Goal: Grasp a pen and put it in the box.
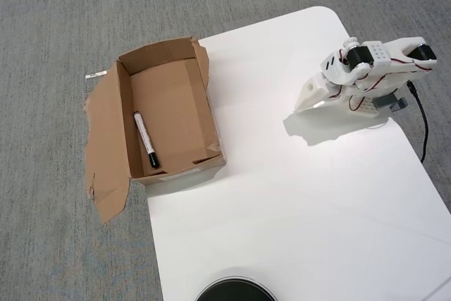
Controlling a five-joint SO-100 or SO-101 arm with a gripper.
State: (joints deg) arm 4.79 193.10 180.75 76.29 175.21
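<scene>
Grey carpet, white bench, pen already lying in the box.

Grey carpeted floor [63, 12] surrounds a white rounded bench [296, 195], and the rectangular brown corrugated cardboard box [107, 125] with ragged, splayed flaps sits at the bench's left edge, partly over the carpet. Inside it, on the box floor near the left wall, lies the slim white marker pen [146, 139], black cap at the near end, fine print along its barrel. Judging by this, the placing step looks done; nothing more seems called for than keeping the arm parked clear. The white printed arm with red wiring is folded at the far right of the bench, well apart from the box, and its gripper [304, 104] points down-left; it is clenched, with nothing in it.
</scene>
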